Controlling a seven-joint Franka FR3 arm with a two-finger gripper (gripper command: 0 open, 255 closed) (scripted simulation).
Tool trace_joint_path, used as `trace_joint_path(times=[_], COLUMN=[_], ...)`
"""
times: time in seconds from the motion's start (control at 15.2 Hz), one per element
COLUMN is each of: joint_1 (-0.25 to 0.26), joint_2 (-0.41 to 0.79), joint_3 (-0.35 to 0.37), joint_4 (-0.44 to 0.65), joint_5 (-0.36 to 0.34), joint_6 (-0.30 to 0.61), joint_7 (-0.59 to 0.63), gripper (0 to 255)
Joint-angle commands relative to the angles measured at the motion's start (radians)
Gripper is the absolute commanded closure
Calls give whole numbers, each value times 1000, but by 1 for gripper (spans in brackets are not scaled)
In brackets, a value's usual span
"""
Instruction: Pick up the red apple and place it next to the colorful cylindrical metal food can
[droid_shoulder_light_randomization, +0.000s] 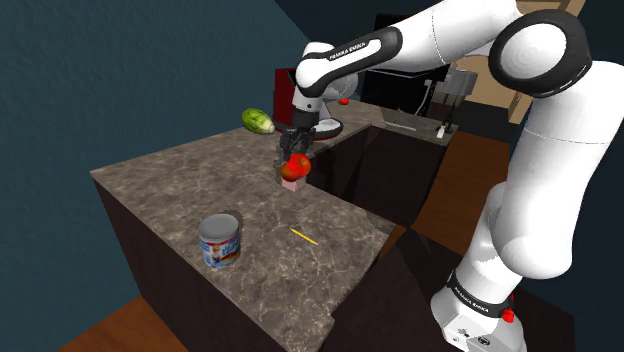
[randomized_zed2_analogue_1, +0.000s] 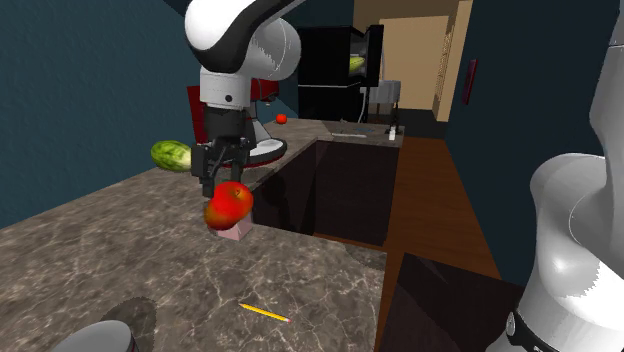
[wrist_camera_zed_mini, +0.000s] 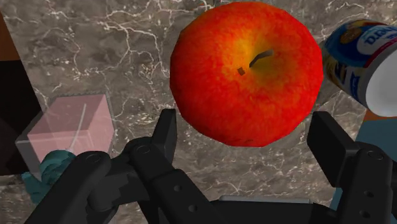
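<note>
Your gripper (droid_shoulder_light_randomization: 297, 152) is clamped on the apple (droid_shoulder_light_randomization: 297, 166). In the wrist view you get a black finger (wrist_camera_zed_mini: 167, 132) on each side of it, stem facing the camera. The apple is red with a yellow patch and hangs at the fingertips, off the counter (droid_shoulder_light_randomization: 170, 180). A pink see-through cube (droid_shoulder_light_randomization: 292, 184) sits on the marbled top just below it. The wrist view puts the cube off to one side of the apple, not between the fingers. The can (droid_shoulder_light_randomization: 220, 241) stands upright, blue-and-white label, toward the shoulder view's lower left, well apart from the apple. A yellow pencil (droid_shoulder_light_randomization: 303, 236) lies flat on the counter to the can's right in that view. A green striped vegetable (droid_shoulder_light_randomization: 258, 121) is by the far edge, left of the gripper.
</note>
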Motion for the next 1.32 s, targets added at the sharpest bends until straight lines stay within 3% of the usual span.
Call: trace_joint_path(times=[0.0, 0.53, 0.86, 1.25], joint_1=[13, 53, 66, 69], joint_2=[61, 322, 543, 554], joint_3=[13, 55, 77, 79], joint_4=[76, 447, 799, 736], joint_5=[9, 25, 27, 33], joint_6=[-12, -109, -228, -156], joint_7=[27, 138, 215, 202], gripper=[255, 255, 255, 255])
